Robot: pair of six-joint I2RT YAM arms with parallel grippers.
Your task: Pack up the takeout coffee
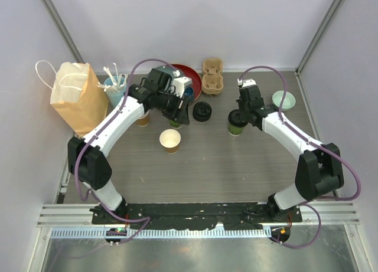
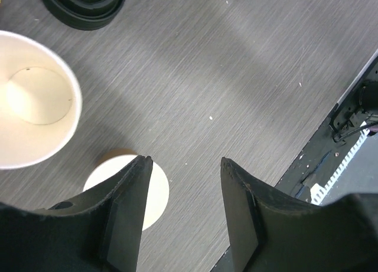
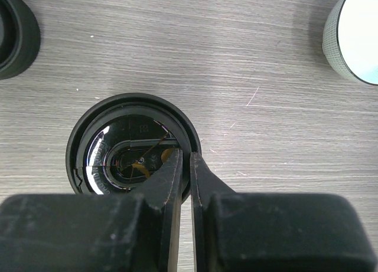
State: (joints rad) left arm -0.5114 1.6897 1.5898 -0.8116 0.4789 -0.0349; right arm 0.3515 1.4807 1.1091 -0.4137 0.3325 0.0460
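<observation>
Grey wood-grain desk [image 1: 236, 171] seen from overhead; the green-sided cup [image 1: 237, 129] stands right of centre, toward the far edge, capped by a black lid [image 1: 234, 117], with the right tool [image 1: 239, 114] down on that lid; the brown-sided cup [image 1: 170, 140] stands open and cream-lined near the desk's middle, apart from both tools; a loose black lid [image 1: 202, 111] lies between the two cups, nearer the far edge; the left tool [image 1: 179, 117] hangs just left of it; a paper bag [image 1: 80, 101] fills the far left corner, a light-blue cup of stirrers [image 1: 114, 90] beside it, a red plate [image 1: 190, 77] by the far edge.

Left wrist view; the left tool [image 2: 184, 163] is released, its fingers [image 2: 133, 213] spread with only bare desk between them; a wide cream cup mouth [image 2: 29, 107] sits to one side and a smaller cream disc [image 2: 158, 195] shows from behind one finger; which cup each is, I cannot tell.

Right wrist view; the right tool [image 3: 189, 163] is clenched, its fingertips almost meeting, nipping the rim of the black lid [image 3: 118, 160]; the loose black lid [image 3: 12, 36] and a pale round vessel [image 3: 354, 36] lie well apart from it.
</observation>
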